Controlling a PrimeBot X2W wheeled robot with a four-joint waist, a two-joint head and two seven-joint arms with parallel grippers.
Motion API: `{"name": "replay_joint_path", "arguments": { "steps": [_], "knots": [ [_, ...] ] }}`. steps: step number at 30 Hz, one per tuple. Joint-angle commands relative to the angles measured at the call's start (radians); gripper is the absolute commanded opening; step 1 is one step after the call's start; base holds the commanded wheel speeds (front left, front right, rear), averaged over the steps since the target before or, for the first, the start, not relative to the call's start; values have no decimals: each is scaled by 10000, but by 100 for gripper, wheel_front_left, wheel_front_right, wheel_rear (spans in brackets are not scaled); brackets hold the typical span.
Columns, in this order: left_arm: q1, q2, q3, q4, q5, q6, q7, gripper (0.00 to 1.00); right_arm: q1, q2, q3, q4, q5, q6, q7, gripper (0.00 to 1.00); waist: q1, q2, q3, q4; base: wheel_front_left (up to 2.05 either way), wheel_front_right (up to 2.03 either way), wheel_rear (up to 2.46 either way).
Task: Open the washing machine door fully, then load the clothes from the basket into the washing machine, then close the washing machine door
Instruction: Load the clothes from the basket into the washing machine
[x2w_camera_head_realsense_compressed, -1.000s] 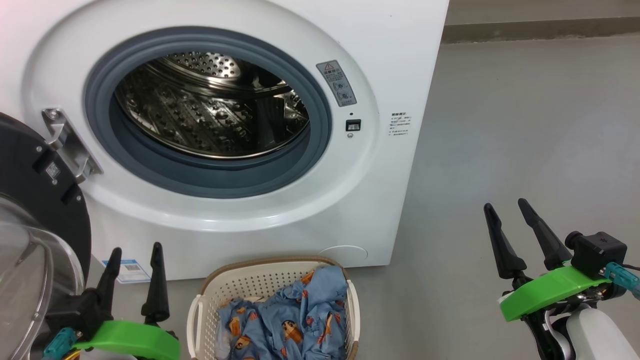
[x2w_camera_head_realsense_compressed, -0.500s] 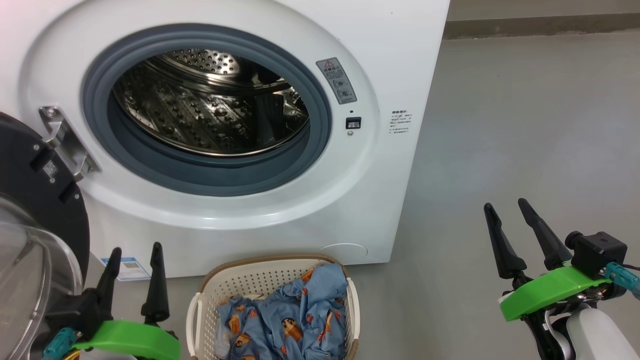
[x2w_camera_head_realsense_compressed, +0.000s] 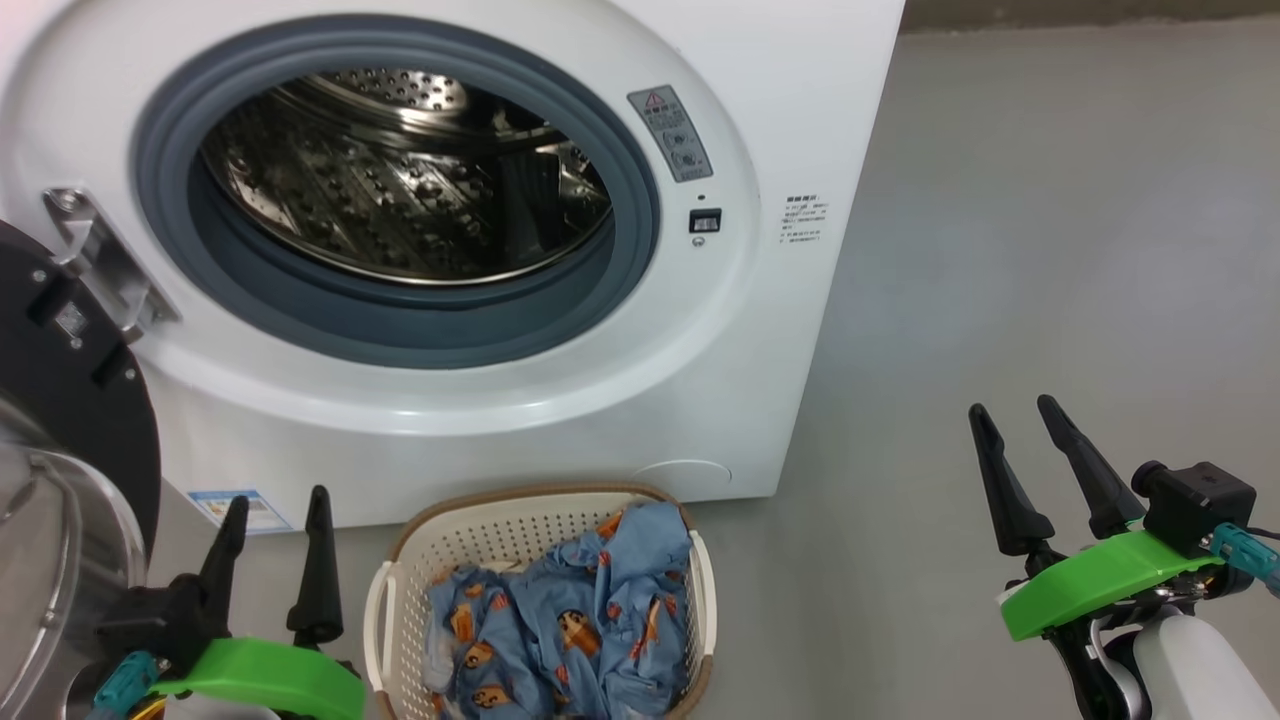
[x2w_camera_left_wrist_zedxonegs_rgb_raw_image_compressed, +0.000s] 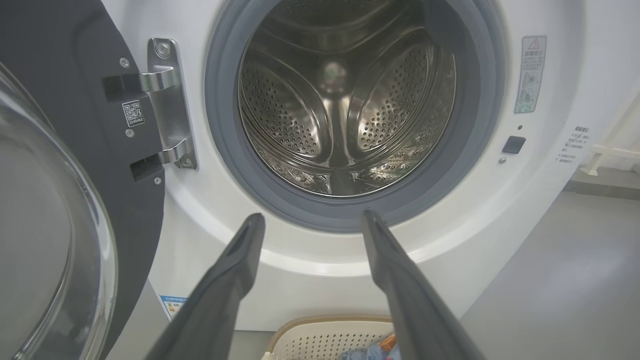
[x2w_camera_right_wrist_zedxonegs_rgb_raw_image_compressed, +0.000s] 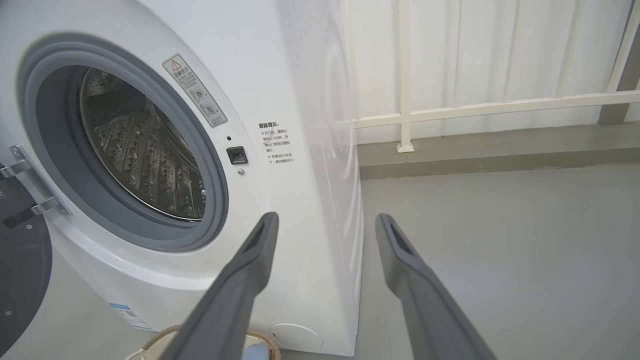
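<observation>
Grey floor (x2w_camera_head_realsense_compressed: 1050, 250); washing machine (x2w_camera_head_realsense_compressed: 790, 120) w/ red-triangle warning label (x2w_camera_head_realsense_compressed: 670, 133), QR sticker (x2w_camera_left_wrist_zedxonegs_rgb_raw_image_compressed: 132, 113) on door (x2w_camera_left_wrist_zedxonegs_rgb_raw_image_compressed: 75, 55).

drum (x2w_camera_head_realsense_compressed: 400, 190): shiny perforated steel | basket (x2w_camera_head_realsense_compressed: 400, 600): perforated plastic | clothes (x2w_camera_head_realsense_compressed: 570, 620): soft cloth

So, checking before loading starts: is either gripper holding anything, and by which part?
Nothing is held. The left gripper and right gripper have open, empty jaws; the clothes lie in the basket.
</observation>
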Motion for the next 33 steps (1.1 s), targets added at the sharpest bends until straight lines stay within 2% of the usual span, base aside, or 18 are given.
{"name": "replay_joint_path", "arguments": {
  "steps": [1,16,33],
  "knots": [
    [-520,192,325,-132,-68,-59,-61,100,-149,-13,189,-240,-61,23,-130,100,0,0,175,-39,0,0,0],
    [-1338,119,-81,590,-194,-383,154,100,-687,108,109,-311,-117,23,-130,100,0,0,1916,-456,0,0,0],
    [-3070,112,-911,3021,-389,-1225,736,100,-1357,509,-119,-457,-29,23,-130,100,0,0,4002,-1001,0,0,0]
  ]
}}
